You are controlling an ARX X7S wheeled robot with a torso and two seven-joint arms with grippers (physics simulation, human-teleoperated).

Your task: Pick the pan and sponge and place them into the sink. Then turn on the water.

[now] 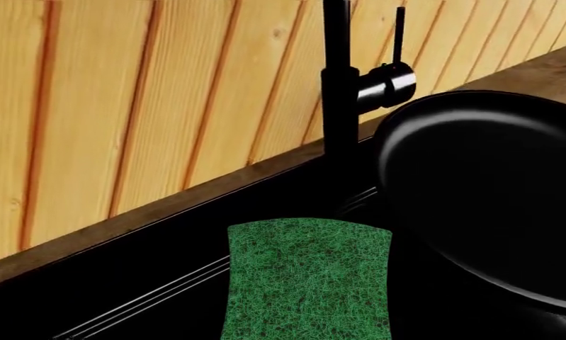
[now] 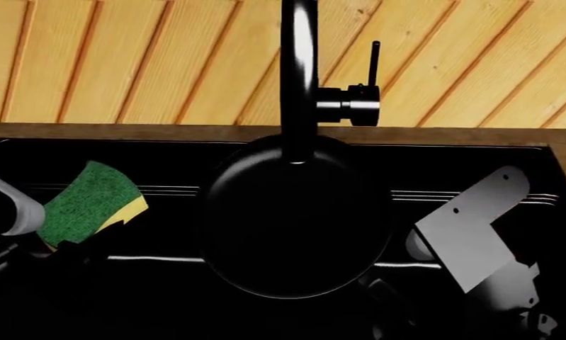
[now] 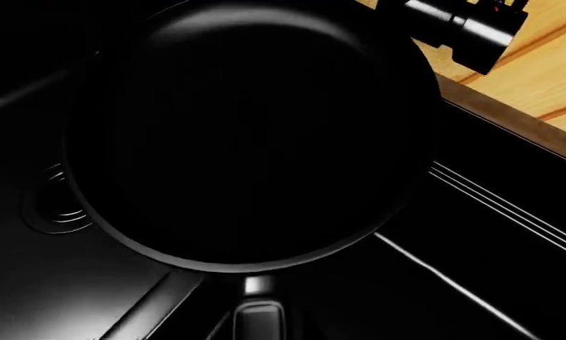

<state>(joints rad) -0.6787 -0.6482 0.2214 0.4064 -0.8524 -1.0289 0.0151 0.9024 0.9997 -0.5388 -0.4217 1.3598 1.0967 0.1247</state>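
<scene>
The round, shallow, all-black frying pan (image 2: 297,216) hangs over the middle of the glossy black double-basin sink (image 2: 453,152), below the tall black tap (image 2: 300,78); stiff, likely heavy and slick, it is best held by its thin handle (image 3: 254,315), where the right tool seems closed, though its tips are hidden. The small, soft, light green-and-yellow sponge (image 2: 86,202) sits over the left basin, seemingly pinched by the left tool, which is hard to make out.

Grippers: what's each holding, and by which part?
Left holds the sponge by its lower end. Right holds the pan, apparently by its handle; fingers unseen.
</scene>
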